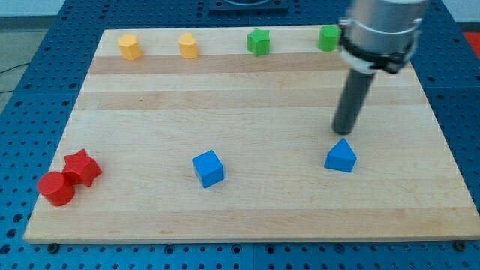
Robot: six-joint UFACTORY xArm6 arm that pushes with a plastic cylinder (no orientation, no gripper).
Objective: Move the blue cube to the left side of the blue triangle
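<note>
Progress: blue cube (208,168) sitting well left of blue triangle (341,157), not yet beside it.
Tip: my tip (343,133) hovering just beyond the triangle.
Jaws: none fitted, holding nothing.

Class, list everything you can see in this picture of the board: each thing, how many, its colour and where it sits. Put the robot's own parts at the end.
Wooden board: one, pale wood, filling most of the view, on a blue perforated table.
Blue cube: one, lower middle.
Blue triangle: one, lower right of centre.
Red blocks: two, touching, lower left; a round one and a star-like one.
Yellow blocks: two, top left and; shapes unclear.
Green blocks: two, top right; one, one partly behind the arm.
My tip: one dark rod, just above the blue triangle in the view.
</note>
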